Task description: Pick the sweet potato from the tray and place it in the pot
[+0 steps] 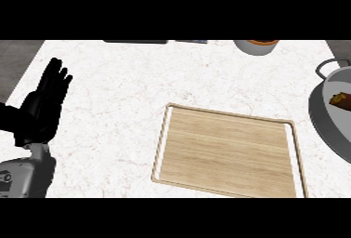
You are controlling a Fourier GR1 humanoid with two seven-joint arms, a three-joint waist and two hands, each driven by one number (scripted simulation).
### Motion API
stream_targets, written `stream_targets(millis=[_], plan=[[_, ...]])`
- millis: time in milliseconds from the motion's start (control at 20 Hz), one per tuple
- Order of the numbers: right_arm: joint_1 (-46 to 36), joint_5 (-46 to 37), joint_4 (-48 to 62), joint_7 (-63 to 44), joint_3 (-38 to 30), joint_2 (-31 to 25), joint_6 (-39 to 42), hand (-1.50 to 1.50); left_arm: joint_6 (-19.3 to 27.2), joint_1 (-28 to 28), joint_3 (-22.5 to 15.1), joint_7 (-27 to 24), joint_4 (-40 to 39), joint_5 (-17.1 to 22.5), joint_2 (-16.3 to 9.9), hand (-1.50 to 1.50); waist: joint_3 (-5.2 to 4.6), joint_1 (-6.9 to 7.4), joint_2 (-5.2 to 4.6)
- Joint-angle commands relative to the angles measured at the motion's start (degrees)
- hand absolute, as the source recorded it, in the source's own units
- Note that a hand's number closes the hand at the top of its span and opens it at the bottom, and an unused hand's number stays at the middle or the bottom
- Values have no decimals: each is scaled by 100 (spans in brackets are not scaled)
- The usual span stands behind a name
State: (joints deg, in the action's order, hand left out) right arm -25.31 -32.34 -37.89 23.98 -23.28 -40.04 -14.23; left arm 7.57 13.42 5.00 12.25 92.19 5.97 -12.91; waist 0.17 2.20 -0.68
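Observation:
A wooden tray (226, 155) lies on the white marble counter, right of centre, with nothing on its board. At the right edge stands a grey metal pot (323, 118), partly cut off by the view. A brown-orange sweet potato (341, 100) lies inside the pot. My left hand (42, 104) rests at the left edge, fingers straight and pointing up, holding nothing. My right hand does not show.
A white cup or bowl with an orange inside (256, 46) stands at the top edge. Dark flat objects (136, 42) sit along the top edge to the left. The counter's left edge runs past my left hand.

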Motion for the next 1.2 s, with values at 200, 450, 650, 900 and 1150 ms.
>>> stream_targets(millis=[200, 450, 650, 900, 1150], plan=[[-622, 413, 1631, 1039, -199, -81, 1239, -150, 75, -35, -89, -19, 54, -115, 105, 0, 11, 3, -10], [-884, 1249, 1871, 1639, -905, -139, 2026, -150, 70, -36, 7, 102, 177, -63, 30, 0, 14, -58, 3], [-1141, 1742, 2268, 1595, -1390, -229, 2396, -150, 6, 8, 26, 109, 84, -28, 11, 0, 16, -25, -23], [-889, 2016, 2642, 1791, -1690, -898, 3168, -150, -58, 104, 105, -33, -95, 3, -4, 0, 17, -55, -42], [-635, 2164, 2852, 1798, -1839, -1427, 3856, -150, 8, -134, -30, 172, 318, -90, 40, 0, 24, -14, -19]])
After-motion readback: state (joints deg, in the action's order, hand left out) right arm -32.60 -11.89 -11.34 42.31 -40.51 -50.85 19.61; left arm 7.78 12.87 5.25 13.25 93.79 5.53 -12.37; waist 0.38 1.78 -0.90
